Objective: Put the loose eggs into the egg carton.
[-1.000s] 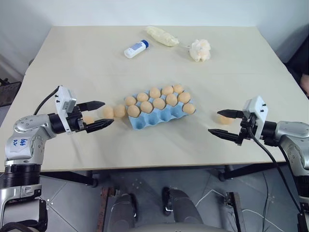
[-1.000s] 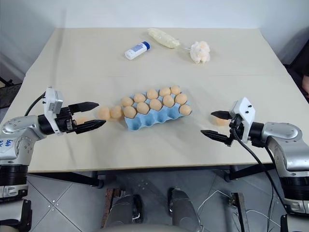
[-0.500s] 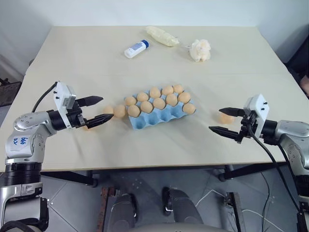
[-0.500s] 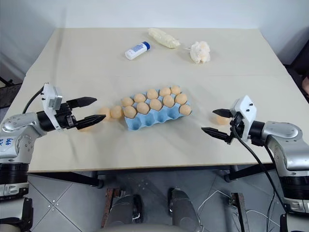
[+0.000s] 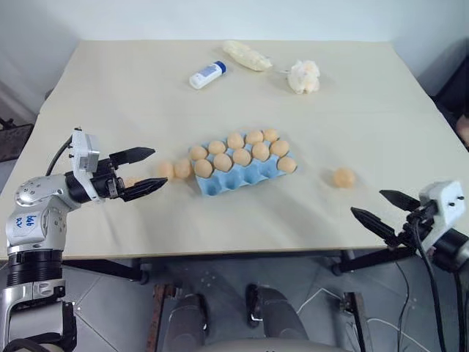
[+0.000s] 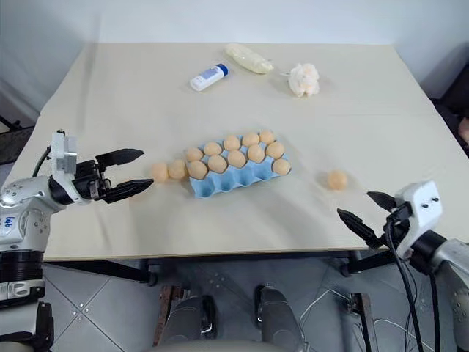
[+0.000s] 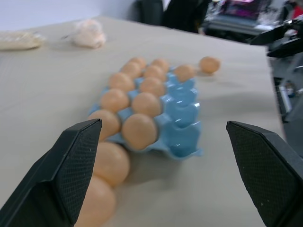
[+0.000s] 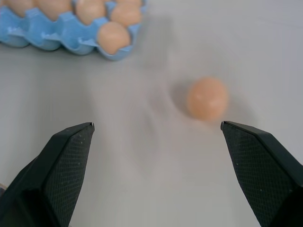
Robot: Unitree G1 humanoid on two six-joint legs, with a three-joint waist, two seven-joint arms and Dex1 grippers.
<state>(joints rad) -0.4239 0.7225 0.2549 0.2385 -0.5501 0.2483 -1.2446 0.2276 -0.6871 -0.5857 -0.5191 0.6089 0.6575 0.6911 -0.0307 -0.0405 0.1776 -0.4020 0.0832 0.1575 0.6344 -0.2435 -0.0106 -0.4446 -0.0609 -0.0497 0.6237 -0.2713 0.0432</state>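
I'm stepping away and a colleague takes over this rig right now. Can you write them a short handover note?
Left gripper: open, holding nothing, beside the loose eggs at the carton's left end.
Right gripper: open, holding nothing, at the table's near edge, apart from the lone egg.
Egg carton: mid-table; the far and middle rows hold eggs, the near row of cups is empty but for one egg at its right end.
Left to do: three loose eggs left of the carton, plus the lone egg on its right.

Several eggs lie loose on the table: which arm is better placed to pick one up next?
Left. The left gripper is open above the table, beside the loose eggs left of the egg carton. The right gripper, also open, sits over the table near its edge, apart from the lone egg.
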